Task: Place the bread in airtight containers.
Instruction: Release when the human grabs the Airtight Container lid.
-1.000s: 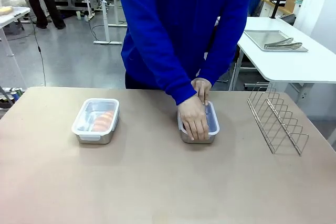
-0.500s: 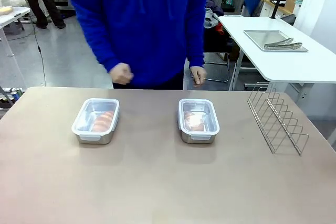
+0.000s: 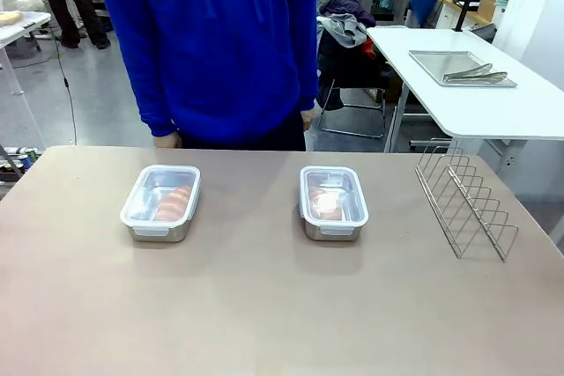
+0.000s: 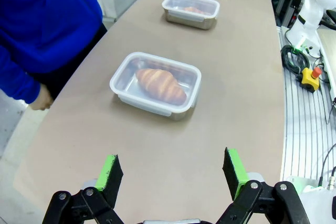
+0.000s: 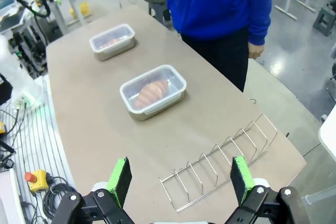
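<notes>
Two steel tins stand on the table, each with a clear lid on top and a croissant inside. The left tin (image 3: 160,202) holds a croissant (image 4: 160,85) that shows plainly through its lid (image 4: 156,81). The right tin (image 3: 332,202) holds the other croissant (image 5: 150,92). My left gripper (image 4: 172,176) hangs open above the table's left end, well short of the left tin. My right gripper (image 5: 180,178) is open too, high over the wire rack. The person (image 3: 211,41) stands behind the table with both hands down at the sides.
A wire rack (image 3: 464,197) stands at the table's right end. Beyond it, a white side table carries a flat metal tray (image 3: 458,68) with tongs. A chair with clothes (image 3: 348,37) sits behind the table.
The person's hands lifted off the right tin's lid and withdrew; the person stepped left and now stands with arms lowered. Both tins stay put.
</notes>
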Controlling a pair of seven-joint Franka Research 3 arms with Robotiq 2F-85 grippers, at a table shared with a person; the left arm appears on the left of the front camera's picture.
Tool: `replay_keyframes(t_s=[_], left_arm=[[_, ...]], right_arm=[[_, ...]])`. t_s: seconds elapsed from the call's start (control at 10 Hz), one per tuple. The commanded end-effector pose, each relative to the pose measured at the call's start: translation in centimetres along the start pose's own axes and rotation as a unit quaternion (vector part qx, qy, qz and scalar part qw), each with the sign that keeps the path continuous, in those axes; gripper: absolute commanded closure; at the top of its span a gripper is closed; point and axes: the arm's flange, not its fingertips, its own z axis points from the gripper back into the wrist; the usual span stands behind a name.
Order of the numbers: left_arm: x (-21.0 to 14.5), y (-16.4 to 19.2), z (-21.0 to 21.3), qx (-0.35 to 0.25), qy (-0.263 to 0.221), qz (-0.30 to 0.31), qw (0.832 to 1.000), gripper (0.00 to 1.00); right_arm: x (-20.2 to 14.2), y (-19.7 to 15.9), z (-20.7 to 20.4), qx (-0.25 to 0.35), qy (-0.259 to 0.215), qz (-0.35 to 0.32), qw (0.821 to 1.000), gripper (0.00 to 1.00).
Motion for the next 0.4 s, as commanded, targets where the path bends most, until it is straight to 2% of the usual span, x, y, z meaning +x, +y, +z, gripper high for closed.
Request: replay_keyframes(t_s=[0.0,0.3], left_arm=[[-0.02,-0.06,-0.05,-0.001,-0.003,-0.011,1.000,0.00],[-0.02,-0.06,-0.05,-0.001,-0.003,-0.011,1.000,0.00]], right_arm=[[0.33,-0.16,0.12,0.001,-0.012,0.000,1.000,0.00],[0.33,-0.16,0.12,0.001,-0.012,0.000,1.000,0.00]])
